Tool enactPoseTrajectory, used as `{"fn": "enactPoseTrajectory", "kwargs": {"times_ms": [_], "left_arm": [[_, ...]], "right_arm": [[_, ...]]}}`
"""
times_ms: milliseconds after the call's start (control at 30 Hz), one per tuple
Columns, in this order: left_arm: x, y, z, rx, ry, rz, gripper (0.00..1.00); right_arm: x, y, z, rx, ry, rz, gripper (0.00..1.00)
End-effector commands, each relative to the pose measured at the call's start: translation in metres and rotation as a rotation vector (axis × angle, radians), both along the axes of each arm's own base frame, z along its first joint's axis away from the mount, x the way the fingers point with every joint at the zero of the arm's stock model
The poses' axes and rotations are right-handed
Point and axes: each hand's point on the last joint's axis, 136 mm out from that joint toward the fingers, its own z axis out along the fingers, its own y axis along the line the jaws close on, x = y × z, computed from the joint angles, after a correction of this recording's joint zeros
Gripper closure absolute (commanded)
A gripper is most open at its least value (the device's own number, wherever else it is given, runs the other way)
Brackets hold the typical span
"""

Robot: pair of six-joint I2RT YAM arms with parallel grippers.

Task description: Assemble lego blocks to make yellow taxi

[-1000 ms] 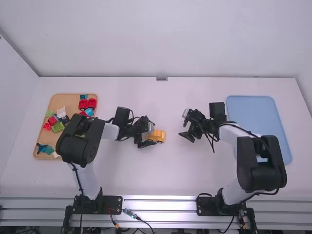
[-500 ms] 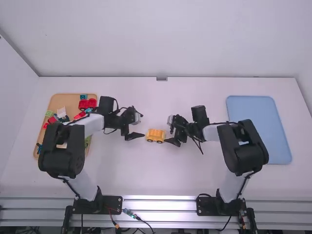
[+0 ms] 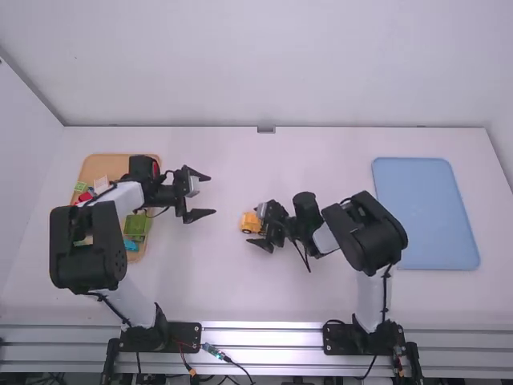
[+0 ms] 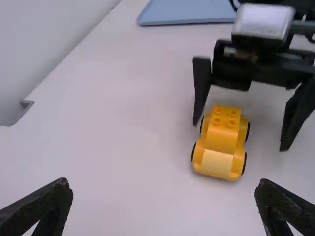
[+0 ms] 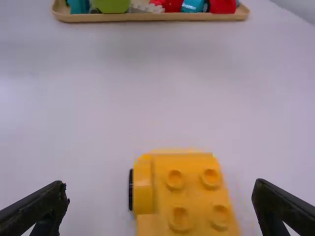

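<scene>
The yellow taxi [image 3: 250, 222], a wheeled block body with studs on its roof, stands near the table's middle. My right gripper [image 3: 259, 225] is at its right end, its open fingers around the rear part. In the right wrist view the taxi [image 5: 182, 196] lies between the spread fingers of my right gripper [image 5: 160, 194], with a gap on either side. Left of the taxi, well apart from it, my left gripper [image 3: 207, 196] stands open and holds nothing. The left wrist view has my left gripper [image 4: 164, 189] wide open, the taxi [image 4: 221, 140] farther off.
A wooden tray [image 3: 98, 166] with several coloured blocks lies at the left, partly under the left arm. At the right is a blue tray [image 3: 438, 210], beyond the right arm.
My left gripper has drawn back leftward. My right gripper has moved left to the taxi. The taxi has stayed about where it was.
</scene>
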Motion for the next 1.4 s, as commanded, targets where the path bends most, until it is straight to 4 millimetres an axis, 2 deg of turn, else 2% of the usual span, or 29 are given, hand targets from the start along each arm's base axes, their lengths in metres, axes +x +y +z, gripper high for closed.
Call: {"fn": "enactPoseTrajectory", "kwargs": {"times_ms": [0, 167, 333, 400, 500, 700, 733, 867, 967, 1133, 1200, 1267, 1333, 1367], "left_arm": [[-0.007, -0.005, 0.009, -0.029, -0.031, -0.023, 0.01], [-0.007, -0.003, 0.009, -0.030, -0.027, -0.017, 0.01], [-0.007, -0.004, 0.009, -0.030, -0.030, -0.018, 0.01], [-0.007, -0.003, 0.009, -0.030, -0.029, -0.017, 0.01], [-0.007, -0.003, 0.009, -0.031, -0.025, -0.017, 0.01], [-0.008, -0.003, 0.008, -0.031, -0.020, -0.016, 0.01], [-0.007, -0.003, 0.008, -0.029, -0.020, -0.016, 0.01], [-0.007, -0.003, 0.008, -0.029, -0.021, -0.016, 0.01], [-0.007, -0.003, 0.008, -0.029, -0.020, -0.016, 0.01], [-0.008, -0.004, 0.008, -0.030, -0.017, -0.017, 0.01], [-0.009, -0.007, 0.008, -0.031, -0.017, -0.027, 0.01], [-0.010, -0.011, 0.008, -0.033, -0.018, -0.039, 0.01], [-0.012, -0.020, 0.008, -0.028, -0.025, -0.064, 0.01], [-0.012, -0.023, 0.008, -0.025, -0.028, -0.072, 0.01]], "right_arm": [[0.013, 0.006, -0.011, -0.006, 0.056, -0.026, 0.01], [0.021, 0.010, -0.012, -0.006, 0.043, -0.021, 0.01], [0.019, 0.015, -0.012, -0.009, 0.030, -0.016, 0.00], [0.022, 0.013, -0.014, -0.021, 0.027, -0.034, 0.07], [0.022, 0.013, -0.018, -0.024, 0.033, -0.026, 0.24], [0.022, 0.016, -0.026, -0.019, 0.073, -0.024, 0.41], [0.020, 0.016, -0.026, -0.015, 0.070, -0.011, 0.41], [0.023, 0.013, -0.024, -0.009, 0.063, -0.017, 0.55], [0.025, 0.009, -0.017, 0.015, 0.067, -0.010, 0.59], [0.045, -0.015, 0.015, 0.066, 0.059, -0.078, 0.61], [0.057, -0.035, 0.036, 0.079, 0.022, -0.132, 0.61], [0.067, -0.053, 0.047, 0.070, 0.009, -0.194, 0.61], [0.083, -0.090, 0.064, 0.014, -0.019, -0.334, 0.61], [0.087, -0.102, 0.067, -0.012, -0.029, -0.377, 0.62]]}}
